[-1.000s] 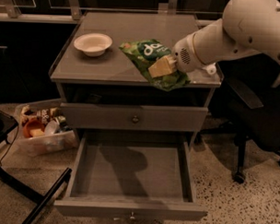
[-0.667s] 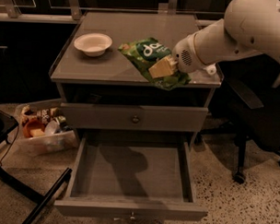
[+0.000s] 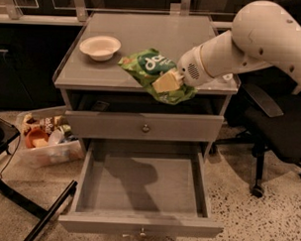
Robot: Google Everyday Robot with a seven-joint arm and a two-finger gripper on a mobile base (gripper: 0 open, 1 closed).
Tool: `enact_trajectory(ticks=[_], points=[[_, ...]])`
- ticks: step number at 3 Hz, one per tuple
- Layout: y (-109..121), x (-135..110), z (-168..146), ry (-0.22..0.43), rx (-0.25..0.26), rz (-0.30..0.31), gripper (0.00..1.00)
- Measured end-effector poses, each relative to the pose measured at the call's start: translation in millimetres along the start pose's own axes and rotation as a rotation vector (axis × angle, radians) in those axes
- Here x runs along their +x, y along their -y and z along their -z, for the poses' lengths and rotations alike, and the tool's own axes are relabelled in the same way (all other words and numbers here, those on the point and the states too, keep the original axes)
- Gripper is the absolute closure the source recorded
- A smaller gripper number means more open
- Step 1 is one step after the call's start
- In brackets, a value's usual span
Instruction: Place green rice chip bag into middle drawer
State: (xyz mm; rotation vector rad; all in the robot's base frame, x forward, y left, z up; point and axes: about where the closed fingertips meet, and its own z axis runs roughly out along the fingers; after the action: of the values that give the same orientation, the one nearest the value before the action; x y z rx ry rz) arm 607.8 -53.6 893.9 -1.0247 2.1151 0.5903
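The green rice chip bag is glossy green with white lettering and hangs partly over the front edge of the grey tabletop. My gripper comes in from the right on a white arm and is shut on the bag's right half, with a pale finger pressed on its top. The middle drawer is pulled out wide below, straight under the bag. Its grey floor is bare and its small knob shows at front centre.
A white shallow bowl stands on the tabletop's left. A closed drawer front with a knob lies between tabletop and open drawer. A clear bin of snacks sits on the floor at left, and a black office chair stands at right.
My gripper and the bag have shifted a little toward the table's front edge and slightly left. The drawer and the bowl have not moved.
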Motion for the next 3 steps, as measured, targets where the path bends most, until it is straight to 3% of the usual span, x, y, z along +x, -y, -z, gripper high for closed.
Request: enact_trajectory(ticks=[1,2,3], points=[[-34,45,-37,-0.024,-0.142,0.079,1.00],[-67,98,-84,-0.084,-0.248,0.199,1.00],[-92,166,-146,-0.224,-0.298,0.296,1.00]])
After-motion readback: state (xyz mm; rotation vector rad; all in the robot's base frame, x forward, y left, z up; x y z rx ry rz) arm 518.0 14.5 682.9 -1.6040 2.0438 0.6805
